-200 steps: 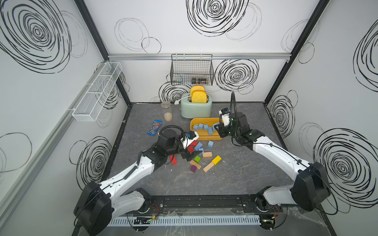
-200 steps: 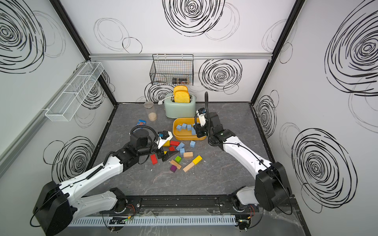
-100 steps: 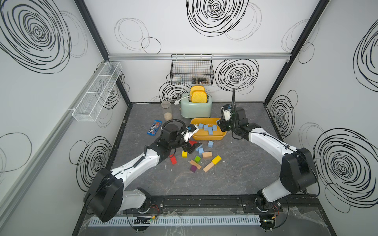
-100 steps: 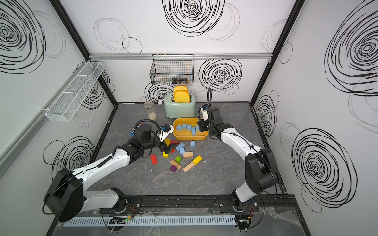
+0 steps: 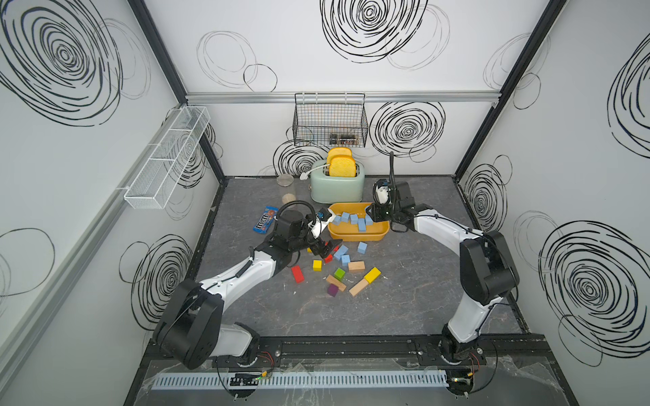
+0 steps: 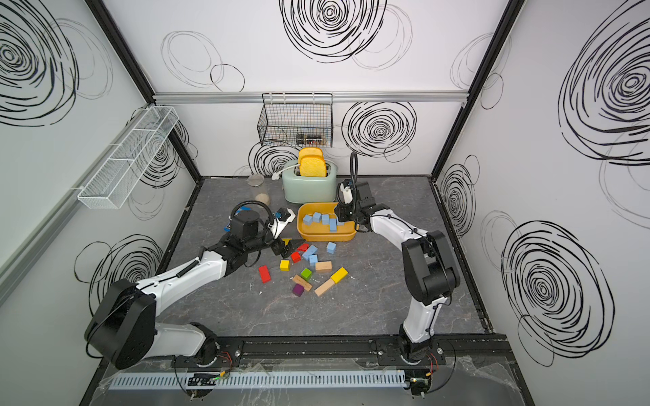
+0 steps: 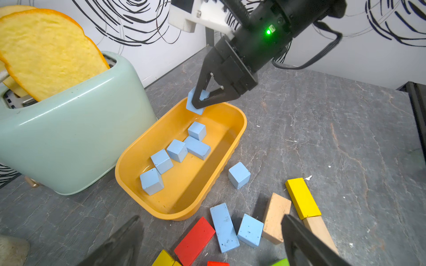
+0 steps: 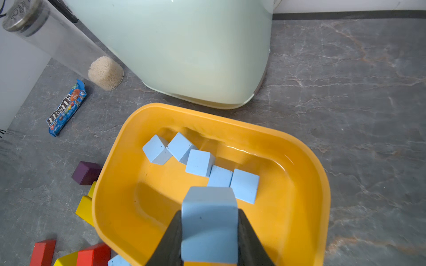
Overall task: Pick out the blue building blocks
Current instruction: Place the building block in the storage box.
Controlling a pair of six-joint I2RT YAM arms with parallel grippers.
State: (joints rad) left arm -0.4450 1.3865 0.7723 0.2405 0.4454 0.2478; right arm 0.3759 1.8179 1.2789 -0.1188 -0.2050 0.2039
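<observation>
Pinching blue block (image 8: 209, 232) — right gripper (image 8: 209, 214), seemingly

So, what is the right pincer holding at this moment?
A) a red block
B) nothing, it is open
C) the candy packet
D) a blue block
D: in the right wrist view the right pincer is shut on a blue block, which it holds above the yellow tray.
</observation>
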